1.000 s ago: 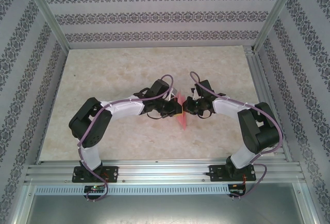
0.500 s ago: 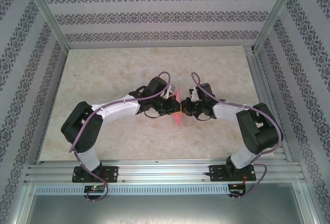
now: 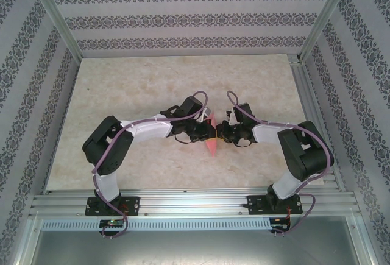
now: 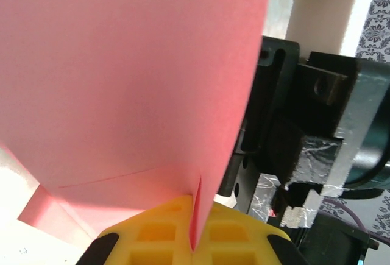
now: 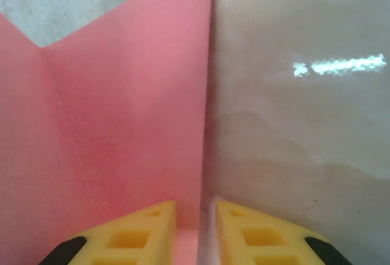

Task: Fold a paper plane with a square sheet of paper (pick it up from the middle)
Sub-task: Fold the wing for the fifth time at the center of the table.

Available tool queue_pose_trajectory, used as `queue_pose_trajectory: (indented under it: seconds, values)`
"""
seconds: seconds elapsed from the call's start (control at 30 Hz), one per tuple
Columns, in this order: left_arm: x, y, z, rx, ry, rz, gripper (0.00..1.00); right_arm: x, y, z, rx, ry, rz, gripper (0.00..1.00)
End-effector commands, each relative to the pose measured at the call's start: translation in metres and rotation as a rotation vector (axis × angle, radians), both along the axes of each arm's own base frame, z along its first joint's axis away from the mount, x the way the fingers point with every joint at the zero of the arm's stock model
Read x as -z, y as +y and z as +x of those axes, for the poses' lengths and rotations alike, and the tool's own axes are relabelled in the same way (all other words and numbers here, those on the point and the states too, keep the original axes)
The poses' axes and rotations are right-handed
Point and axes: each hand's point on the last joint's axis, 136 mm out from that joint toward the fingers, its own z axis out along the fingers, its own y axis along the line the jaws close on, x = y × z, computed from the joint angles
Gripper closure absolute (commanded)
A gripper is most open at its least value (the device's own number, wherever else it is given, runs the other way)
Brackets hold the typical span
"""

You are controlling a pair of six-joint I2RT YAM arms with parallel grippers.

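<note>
Item, mid-table (image 3: 152,76) between the arms: pink-red sheet (image 3: 211,142), creased, standing edge-up, its lower edge pinched fast in the closed left gripper (image 4: 194,219); right gripper (image 5: 196,210) fingers slightly parted astride its edge, not clamping.

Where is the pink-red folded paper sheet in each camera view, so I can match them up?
Top external: pink-red folded paper sheet upright mid-table, between the left gripper and right gripper.
Left wrist: covers the upper left, lower edge pinched between yellow fingers.
Right wrist: covers the left half, straight edge running down between slightly parted yellow fingers.
Shared landmark: beige marbled tabletop, right of the sheet in the right wrist view.
</note>
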Motion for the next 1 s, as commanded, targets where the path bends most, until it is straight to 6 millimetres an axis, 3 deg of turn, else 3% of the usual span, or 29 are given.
queue_pose_trajectory:
  seconds: [0.0,0.03,0.33,0.53,0.77,0.97]
  values:
    - [0.002,-0.011,0.000,0.022,-0.018,-0.028,0.98,-0.006,-0.010,0.001,-0.006,-0.035,-0.059,0.73]
    - [0.004,-0.010,0.000,0.020,-0.018,-0.024,0.98,-0.007,-0.013,0.001,0.002,-0.041,-0.076,0.69]
    - [0.021,-0.006,-0.002,0.034,-0.019,0.007,0.98,-0.021,-0.044,-0.007,0.067,-0.068,-0.161,0.66]
    - [0.032,-0.013,0.002,0.043,-0.005,0.008,0.98,-0.017,-0.051,-0.025,0.065,-0.054,-0.151,0.73]
    - [0.036,-0.013,0.003,0.042,-0.002,0.009,0.99,-0.022,-0.034,-0.047,-0.009,-0.058,-0.051,0.74]
    - [0.025,-0.015,0.006,0.029,0.001,-0.034,0.99,-0.023,-0.015,-0.062,-0.064,-0.094,-0.041,0.66]
